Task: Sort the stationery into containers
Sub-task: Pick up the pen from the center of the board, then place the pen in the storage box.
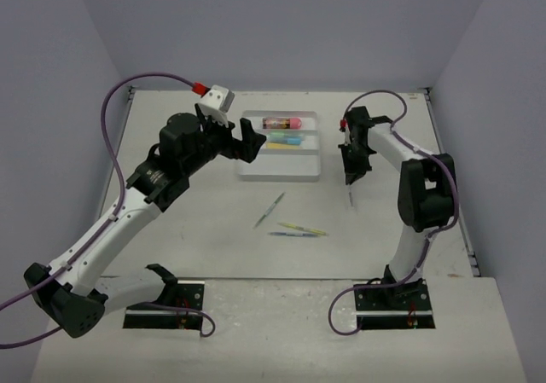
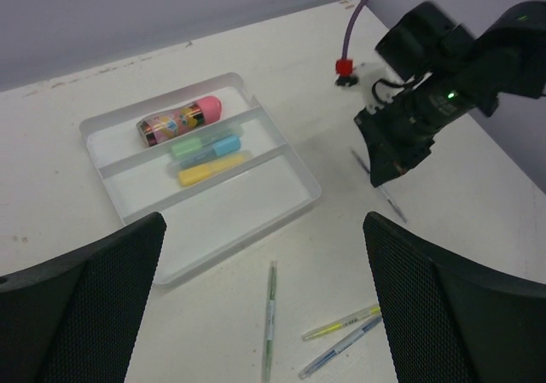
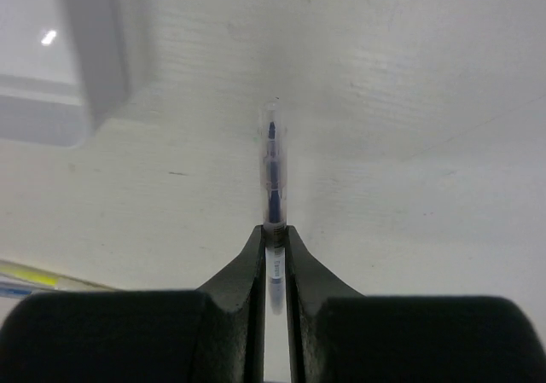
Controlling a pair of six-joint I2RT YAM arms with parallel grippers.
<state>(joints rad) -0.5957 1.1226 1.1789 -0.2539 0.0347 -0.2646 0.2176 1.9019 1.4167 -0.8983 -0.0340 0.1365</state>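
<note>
The white three-compartment tray [image 1: 281,166] [image 2: 213,221] holds a pink tube [image 1: 283,124] [image 2: 181,120] in its far compartment. Mint-green [image 2: 189,147], light-blue [image 2: 225,145] and yellow [image 2: 209,171] highlighters lie in the middle one. My right gripper [image 1: 351,178] [image 3: 274,229] is right of the tray, low over the table, shut on a thin dark-blue pen [image 1: 351,197] [image 3: 272,157] that sticks out past its fingertips. My left gripper [image 1: 229,131] [image 2: 260,229] hovers open at the tray's left side, holding nothing.
Three thin pens lie on the table in front of the tray: a green one [image 1: 270,210] [image 2: 270,315], a yellow one [image 1: 302,228] [image 2: 341,323] and a blue one [image 1: 294,235] [image 2: 341,349]. The tray's corner [image 3: 85,84] shows at upper left in the right wrist view.
</note>
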